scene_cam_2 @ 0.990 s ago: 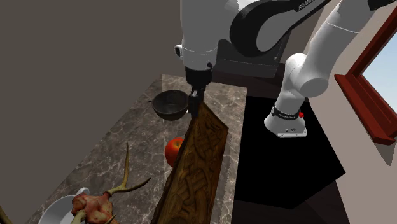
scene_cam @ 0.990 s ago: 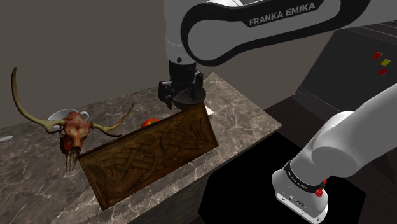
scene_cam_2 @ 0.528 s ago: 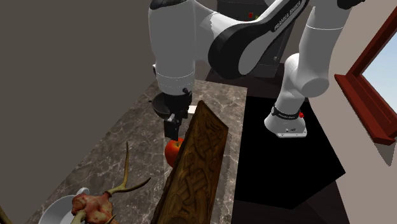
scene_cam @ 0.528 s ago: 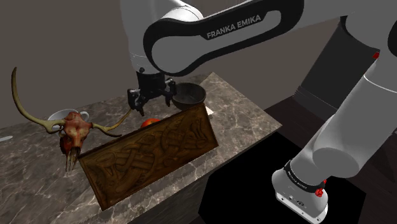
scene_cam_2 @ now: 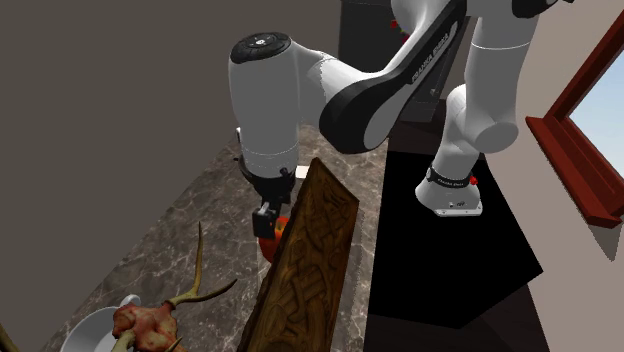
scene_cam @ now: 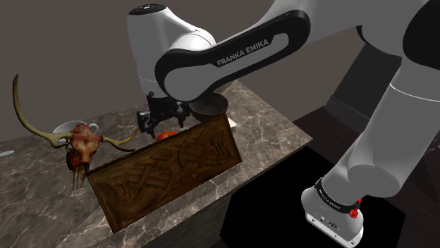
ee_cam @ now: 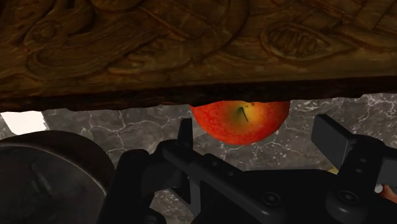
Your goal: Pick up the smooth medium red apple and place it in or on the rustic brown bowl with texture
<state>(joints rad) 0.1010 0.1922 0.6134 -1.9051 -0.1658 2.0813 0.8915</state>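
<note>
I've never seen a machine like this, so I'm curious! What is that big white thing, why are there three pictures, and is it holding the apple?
The big white thing is a robot arm. The black two-finger gripper is its hand. Two pictures come from cameras standing nearby, looking down on a marble counter. The third comes from a camera on the hand itself, looking along its fingers.

On the counter are a red apple, a dark bowl, a carved brown panel standing on its edge, an animal skull with antlers and a white dish behind the skull. The apple sits right beside the panel.

The gripper hangs just over the apple with its fingers apart, not touching it, so nothing is held yet. Its job is to put the apple in the bowl.
</note>
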